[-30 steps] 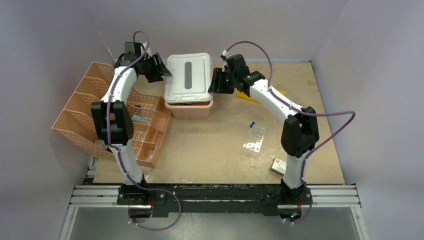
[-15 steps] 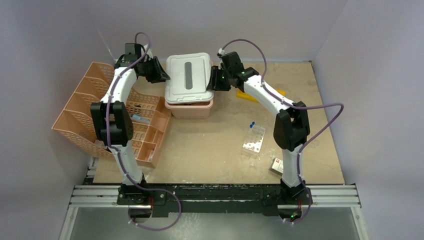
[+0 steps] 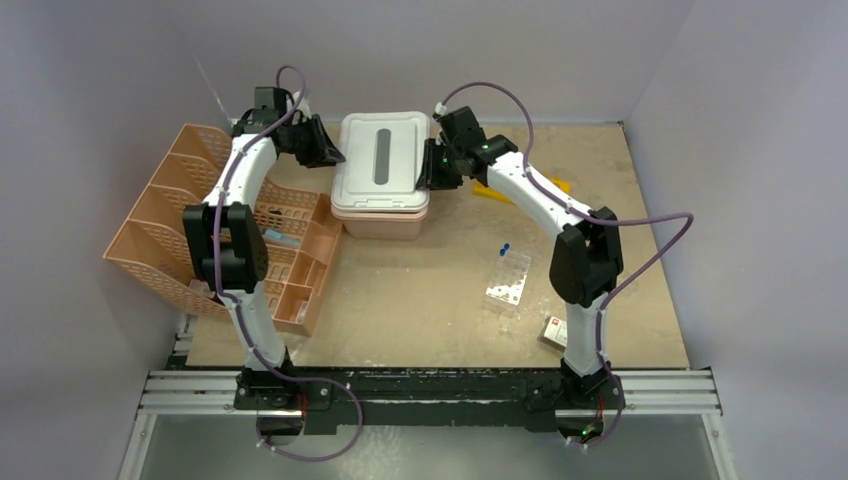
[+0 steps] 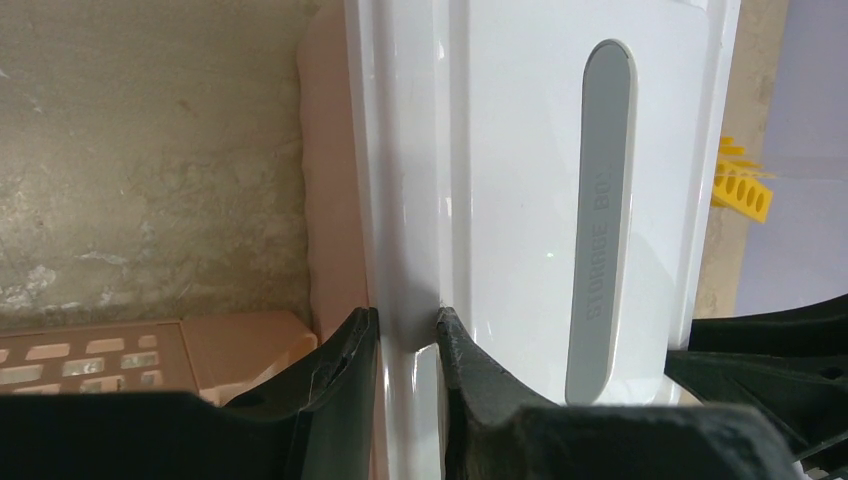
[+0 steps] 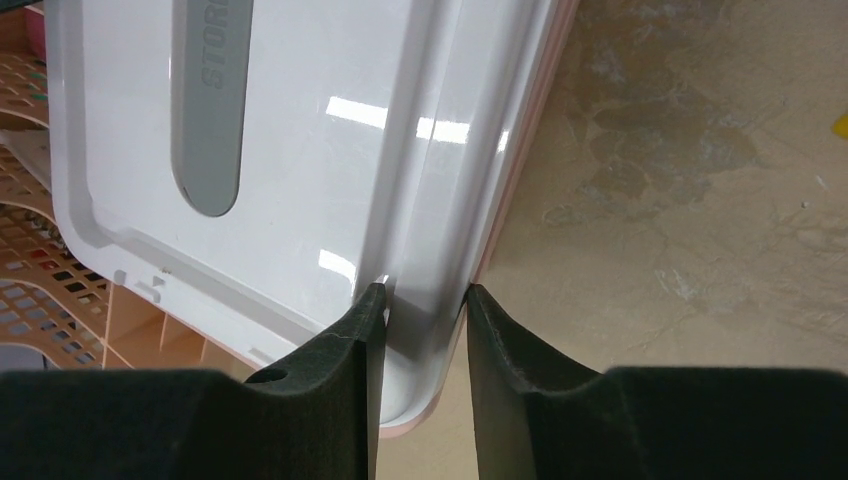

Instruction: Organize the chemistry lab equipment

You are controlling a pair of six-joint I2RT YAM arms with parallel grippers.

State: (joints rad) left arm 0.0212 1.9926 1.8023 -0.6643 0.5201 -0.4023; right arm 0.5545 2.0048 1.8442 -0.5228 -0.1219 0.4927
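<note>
A white lid (image 3: pixel 380 160) lies squarely on the pink tub (image 3: pixel 380 222) at the back middle. My left gripper (image 3: pixel 330 155) is shut on the lid's left rim (image 4: pixel 405 250), one finger on either side of it (image 4: pixel 405 320). My right gripper (image 3: pixel 428 170) is closed round the lid's right rim (image 5: pixel 425 292), near a corner of the lid (image 5: pixel 300 120). A yellow holed tube rack (image 3: pixel 487 191) lies behind my right arm, mostly hidden; it also shows in the left wrist view (image 4: pixel 740 185). A blue-capped vial (image 3: pixel 505 246) and a clear packet (image 3: pixel 508 280) lie right of centre.
The peach mesh desk organizer (image 3: pixel 170 220) stands at the left, against the tub, with a bluish item (image 3: pixel 280 237) in one compartment. A small white and red box (image 3: pixel 556 330) lies by the right arm's base. Walls close in the back and sides.
My right gripper closed on the lid's right rim. The lid, skewed before, shifted a little right and now sits straight on the tub. My left gripper closed on the lid's left rim.
</note>
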